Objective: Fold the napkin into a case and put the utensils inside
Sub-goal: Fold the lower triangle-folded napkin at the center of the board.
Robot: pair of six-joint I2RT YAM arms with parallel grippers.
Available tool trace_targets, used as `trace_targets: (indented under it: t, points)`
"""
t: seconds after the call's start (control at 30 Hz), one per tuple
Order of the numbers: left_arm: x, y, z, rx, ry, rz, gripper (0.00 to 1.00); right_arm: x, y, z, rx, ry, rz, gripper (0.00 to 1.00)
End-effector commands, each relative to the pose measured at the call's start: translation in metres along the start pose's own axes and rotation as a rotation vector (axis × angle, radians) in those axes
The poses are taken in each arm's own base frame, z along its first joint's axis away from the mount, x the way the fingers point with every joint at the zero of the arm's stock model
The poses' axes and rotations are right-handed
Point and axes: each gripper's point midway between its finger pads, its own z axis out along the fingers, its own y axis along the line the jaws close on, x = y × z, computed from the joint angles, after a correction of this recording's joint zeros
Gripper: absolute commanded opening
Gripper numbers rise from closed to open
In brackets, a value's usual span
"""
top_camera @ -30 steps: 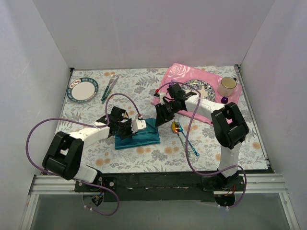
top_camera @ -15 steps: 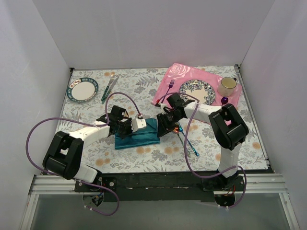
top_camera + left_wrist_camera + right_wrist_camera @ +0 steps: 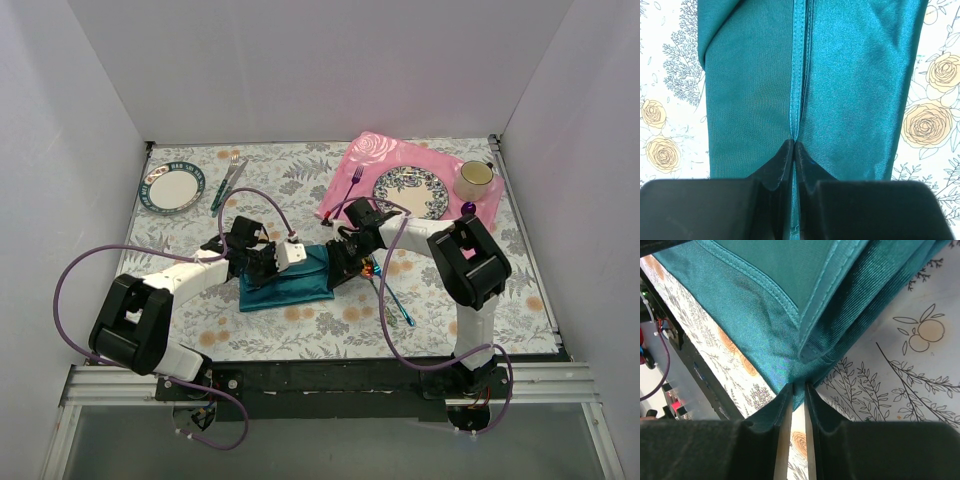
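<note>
The napkin (image 3: 288, 284), folded narrow, lies on the table (image 3: 300, 325) just near-left of the pink placemat (image 3: 372, 156). The left end effector (image 3: 794, 146) is closed on its hem. The right end effector (image 3: 798, 386) stands narrow at its edge, and its grip cannot be confirmed. Both sides should stay on the table, probably.

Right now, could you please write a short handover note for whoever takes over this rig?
Left hand: shut, pinching the napkin where its two hemmed edges meet.
Right hand: nearly closed on a corner of the napkin at its right end.
Utensils: lying just right of the napkin, outside it, partly hidden by the right arm.
Done: napkin folded into a narrow layered strip.
Left: complete the folding, then slide both utensils inside.
</note>
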Motion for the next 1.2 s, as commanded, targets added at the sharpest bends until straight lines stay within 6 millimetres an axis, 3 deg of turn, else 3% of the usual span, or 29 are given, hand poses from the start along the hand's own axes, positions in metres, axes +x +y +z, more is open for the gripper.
trace_targets:
  t: [0.0,0.2,0.47,0.53,0.63,0.87,1.17]
  points:
    - [-0.010,0.001,0.001,0.017,-0.028,0.011,0.00,-0.003,-0.003,0.003,0.003,-0.008,0.004,0.22]
    - [0.009,-0.009,0.004,0.030,0.015,0.043,0.00,-0.008,0.007,-0.005,-0.018,-0.027,-0.048,0.22]
    - [0.012,-0.014,0.007,0.050,0.010,0.051,0.00,-0.043,0.066,-0.051,-0.170,-0.177,-0.219,0.23]
    - [0.013,-0.014,0.008,0.052,0.011,0.050,0.00,-0.060,0.075,-0.059,-0.179,-0.234,-0.257,0.24]
    - [0.014,-0.014,0.008,0.052,0.016,0.055,0.00,-0.088,0.076,-0.060,-0.162,-0.284,-0.260,0.26]
    - [0.017,-0.015,0.008,0.054,0.025,0.070,0.00,-0.122,0.060,-0.053,-0.161,-0.339,-0.201,0.40]
    - [0.020,-0.015,0.009,0.052,0.030,0.072,0.00,-0.130,0.028,-0.015,-0.145,-0.347,-0.051,0.46]
